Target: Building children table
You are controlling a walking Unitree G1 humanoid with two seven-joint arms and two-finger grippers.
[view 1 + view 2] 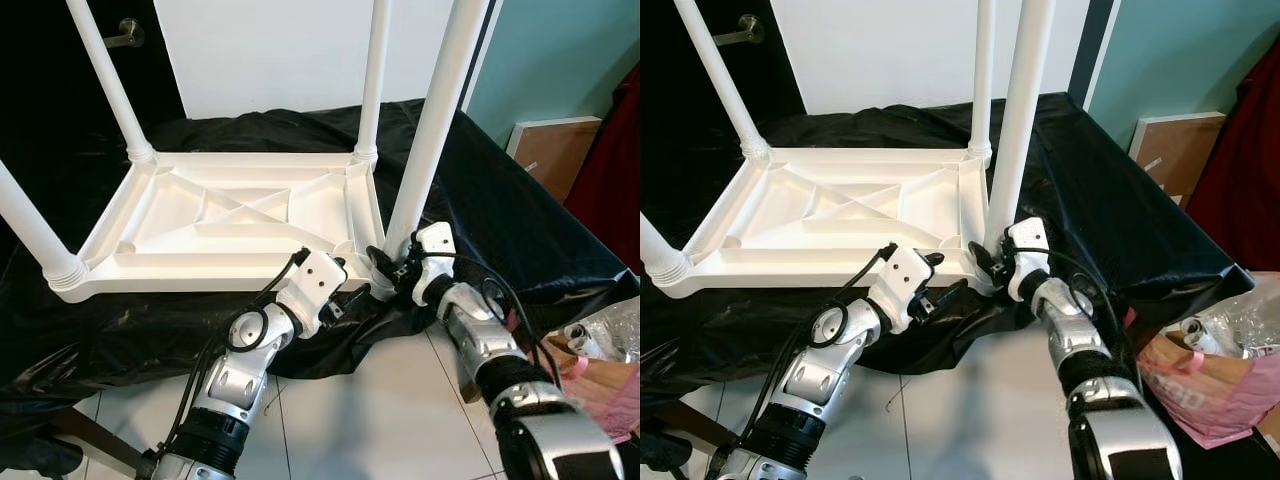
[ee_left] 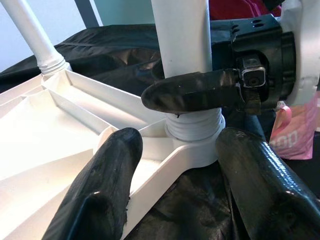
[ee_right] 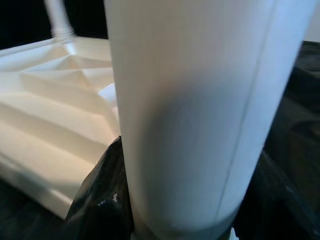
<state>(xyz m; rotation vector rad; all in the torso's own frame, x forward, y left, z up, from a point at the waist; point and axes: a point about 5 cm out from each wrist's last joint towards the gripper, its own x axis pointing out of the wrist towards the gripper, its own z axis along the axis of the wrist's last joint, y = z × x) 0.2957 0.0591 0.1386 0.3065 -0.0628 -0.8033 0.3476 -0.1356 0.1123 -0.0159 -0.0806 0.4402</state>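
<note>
Lying upside down on a black plastic sheet (image 1: 500,200) spread over the surface, the white plastic children's table (image 1: 220,225) shows its ribbed underside, with four white round legs rising from its corners. The nearest right-hand leg (image 1: 430,130) stands in its threaded socket at the corner closest to the robot.

The right tool (image 1: 392,268) is closed around the base of that leg, just above the ribbed collar; in the left wrist view one of its black fingers (image 2: 190,91) lies across the front of the leg, and in the right wrist view the leg (image 3: 195,115) sits between the two dark fingers.

The left tool (image 1: 352,297) is held just beside the same corner, low at the table's near edge. Its two black fingers (image 2: 100,185) are spread apart on either side of the socket, gripping nothing.

Beyond the table stands a white panel (image 1: 270,50) against a dark door with a metal handle (image 1: 125,35). A pink bag (image 1: 1200,385) lies on the tiled floor (image 1: 380,420) to the robot's right, near a brown board (image 1: 555,150) leaning on the teal wall (image 1: 560,50).
</note>
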